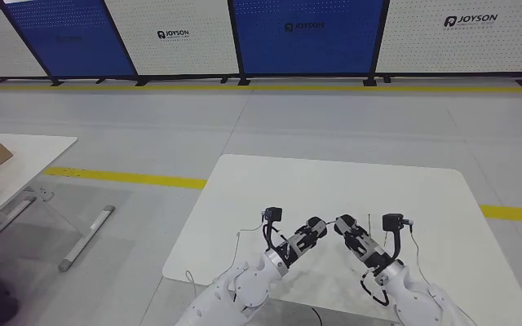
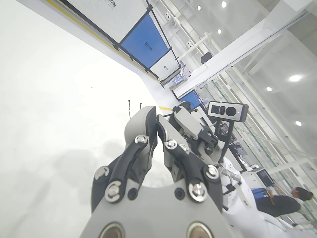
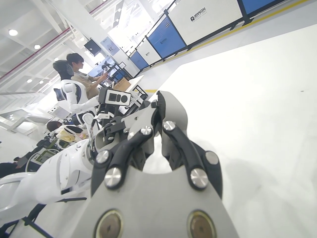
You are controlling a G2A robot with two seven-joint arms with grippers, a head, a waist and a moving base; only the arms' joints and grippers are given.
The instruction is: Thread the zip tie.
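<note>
Two thin black zip ties (image 2: pixel 129 111) (image 2: pixel 140 105) lie side by side on the white table (image 1: pixel 326 183), just past my left gripper. In the top view one zip tie (image 1: pixel 369 222) appears as a short dark line beside the right arm. My left gripper (image 2: pixel 156 122) (image 1: pixel 318 226) is shut, and a thin black zip tie is in its fingertips, reaching across to the right gripper. My right gripper (image 3: pixel 156 106) (image 1: pixel 342 222) is shut too, its tips close to the left one's near the table's front middle. Neither gripper touches the two ties on the table.
The table's front edge (image 1: pixel 245 281) runs just under both arms, with bare surface behind and to the sides. A second white table (image 1: pixel 24 159) stands off to the left with a grey bar (image 1: pixel 86 236) on the floor by it. Blue and white panels (image 1: pixel 310 37) close the back.
</note>
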